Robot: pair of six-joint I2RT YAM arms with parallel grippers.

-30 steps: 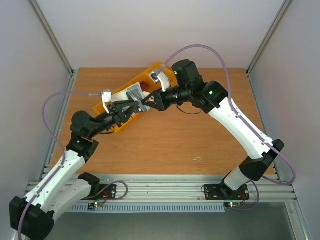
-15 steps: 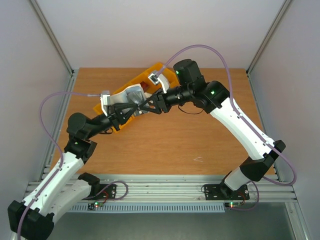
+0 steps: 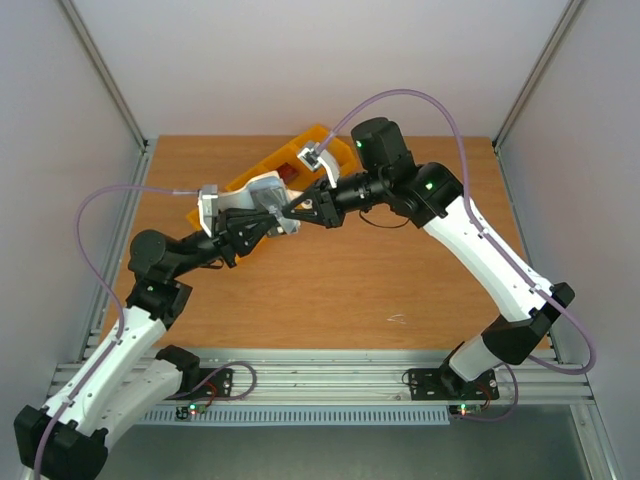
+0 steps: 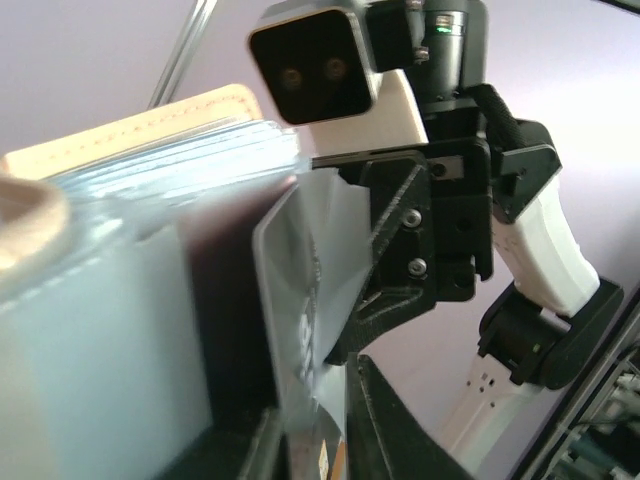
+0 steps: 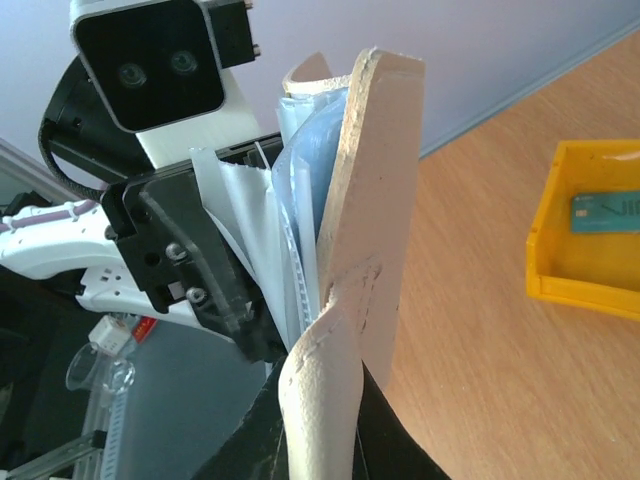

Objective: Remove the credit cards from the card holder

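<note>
Left side first: my left gripper (image 3: 258,213) is up off the table (image 3: 330,290), slightly open around a pale inner leaf (image 4: 300,300) of the card holder (image 3: 266,188). I can't tell whether that leaf is a sleeve or a card. The holder hangs in mid-air right between the two grippers, fanned open, its long axis running along the right fingers' reach. In the left wrist view a dark shape (image 4: 225,300) shows behind the clear sleeves. I'd guess it's the black one of the credit cards, still inside.

Moving right: the right gripper (image 3: 297,210) faces the left one nose to nose, pinching the beige cover (image 5: 375,200). Both are equally near, so pulling apart along that shared line should be what frees a card.

Since a second ago the left elbow has drawn back toward the left rail, and the right gripper has followed it, so the holder now sits nearer me.

Beyond them the yellow bins (image 3: 300,152) hold at least two cards already.
</note>
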